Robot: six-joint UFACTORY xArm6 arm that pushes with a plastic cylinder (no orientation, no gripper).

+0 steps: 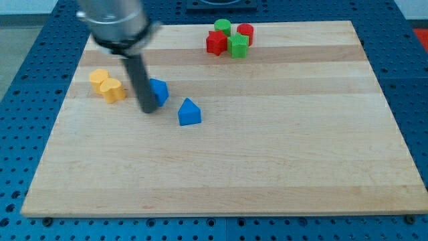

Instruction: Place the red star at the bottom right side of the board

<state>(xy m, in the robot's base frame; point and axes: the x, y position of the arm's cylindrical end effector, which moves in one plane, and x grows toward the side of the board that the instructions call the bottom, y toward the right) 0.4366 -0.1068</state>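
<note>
We see the counter point(267, 167), a wooden board. Our rod carries no claw, so no claw state can be told; my tip point(148, 110) rests just left of a blue block point(158, 91). The red star point(215, 42) lies well up and to the right of that blue block, touching a green block point(237, 45), far from my tip.

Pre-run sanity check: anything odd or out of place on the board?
Nothing damaged or tipped. One mismatch: my tip sits at the view's left against a blue block, far from the red star, which is packed at the top with two green blocks and a red cylinder.
</note>
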